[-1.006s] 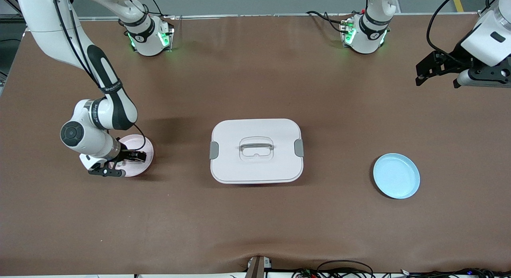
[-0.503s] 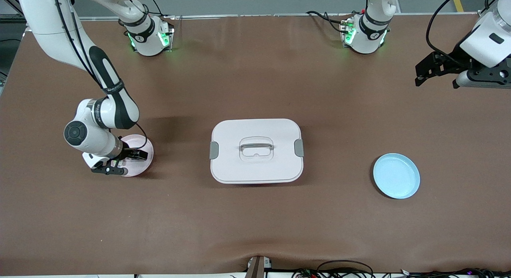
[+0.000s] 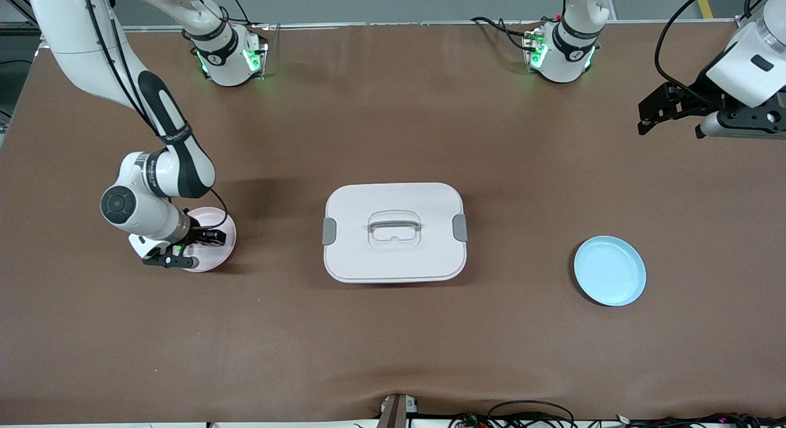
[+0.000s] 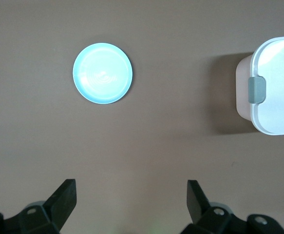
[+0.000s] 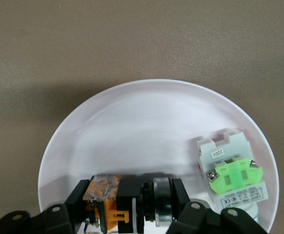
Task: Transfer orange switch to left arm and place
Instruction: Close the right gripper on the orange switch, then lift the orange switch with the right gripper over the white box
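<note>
The right gripper [image 5: 132, 207] is down in the pink plate [image 5: 146, 122], its two black fingers [image 5: 180, 195] pressed in on the orange switch [image 5: 127, 200] from either end: an end-to-end pinch along its length, which looks like the surest hold on so small a part. The switch lies on the plate floor, not yet lifted by the look of it. Just beside it on the same plate, at about two o'clock from the pinch in the right wrist view, lies the pale green-topped switch [image 5: 232, 175], apart from the fingers and left alone.

Out to the front view: the right gripper [image 3: 206, 236] is over the pink plate [image 3: 226, 244], and the box [image 3: 394, 231] stands at three o'clock from it, squarely between that plate and the blue plate [image 3: 610, 271]. That is why this calls for two arms: I'd judge the carry has to go around or over the box.

The left gripper [image 3: 672, 108] waits high toward its own end of the table, at about one o'clock from the blue plate, fingers [image 4: 64, 195] spread wide, holding nothing, ready to receive.
</note>
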`<state>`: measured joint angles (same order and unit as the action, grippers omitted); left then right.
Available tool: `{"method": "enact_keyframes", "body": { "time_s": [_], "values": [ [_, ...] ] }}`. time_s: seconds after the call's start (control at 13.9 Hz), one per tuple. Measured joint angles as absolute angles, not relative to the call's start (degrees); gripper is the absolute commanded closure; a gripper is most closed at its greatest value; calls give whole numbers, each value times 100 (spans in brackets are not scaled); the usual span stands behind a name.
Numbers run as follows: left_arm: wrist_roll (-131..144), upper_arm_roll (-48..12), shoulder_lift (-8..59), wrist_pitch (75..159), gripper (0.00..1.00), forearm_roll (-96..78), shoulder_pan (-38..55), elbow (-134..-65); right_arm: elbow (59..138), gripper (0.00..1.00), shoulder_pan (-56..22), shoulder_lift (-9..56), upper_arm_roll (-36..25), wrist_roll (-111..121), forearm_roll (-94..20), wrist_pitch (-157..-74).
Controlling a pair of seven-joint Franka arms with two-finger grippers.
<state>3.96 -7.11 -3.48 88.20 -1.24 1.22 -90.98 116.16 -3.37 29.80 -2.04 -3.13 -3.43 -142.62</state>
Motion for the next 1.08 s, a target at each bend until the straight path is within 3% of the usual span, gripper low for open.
{"method": "enact_keyframes", "body": {
  "time_s": [0.22,0.65,1.08],
  "values": [
    [396,-711,-347,8824,0,-124,122,-9118,11475,100,-337,2921,-206,-312,-364,-13887],
    [396,-709,-346,8828,0,-124,120,-9133,9827,100,-334,2263,-260,-789,-1107,-10801],
    [396,-709,-346,8862,0,-124,120,-9143,8622,100,-357,2010,-190,-2685,-2455,-8935]
  ]
}}
